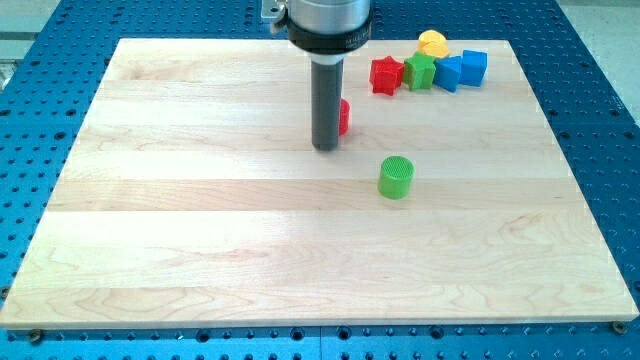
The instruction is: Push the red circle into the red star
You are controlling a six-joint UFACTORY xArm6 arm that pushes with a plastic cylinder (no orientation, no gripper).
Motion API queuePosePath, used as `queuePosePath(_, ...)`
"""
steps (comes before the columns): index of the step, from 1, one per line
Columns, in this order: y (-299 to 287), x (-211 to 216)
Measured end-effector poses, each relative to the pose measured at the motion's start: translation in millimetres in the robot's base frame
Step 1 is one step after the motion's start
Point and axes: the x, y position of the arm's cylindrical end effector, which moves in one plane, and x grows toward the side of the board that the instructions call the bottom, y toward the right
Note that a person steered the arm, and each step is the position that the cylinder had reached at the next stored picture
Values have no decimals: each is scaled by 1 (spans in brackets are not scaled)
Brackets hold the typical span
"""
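The red circle (344,117) is mostly hidden behind my rod; only its right edge shows. My tip (325,147) rests on the board just left of and below it, touching or nearly touching it. The red star (386,75) lies up and to the right of the circle, at the left end of a cluster of blocks near the view's top.
A green star-like block (420,71), a blue block (449,73), a blue cube (473,66) and a yellow block (433,43) crowd right of the red star. A green cylinder (396,177) stands below and right of my tip. The wooden board (200,250) sits on a blue perforated table.
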Motion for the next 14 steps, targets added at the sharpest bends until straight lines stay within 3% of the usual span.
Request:
queuePosePath(1, 41, -41)
queuePosePath(2, 30, -19)
queuePosePath(3, -25, -2)
queuePosePath(5, 50, -63)
queuePosePath(6, 0, -32)
queuePosePath(7, -11, -61)
queuePosePath(9, -30, -77)
queuePosePath(10, 8, -77)
queuePosePath(11, 8, -75)
queuePosePath(12, 22, -69)
queuePosePath(13, 46, -11)
queuePosePath(14, 116, 36)
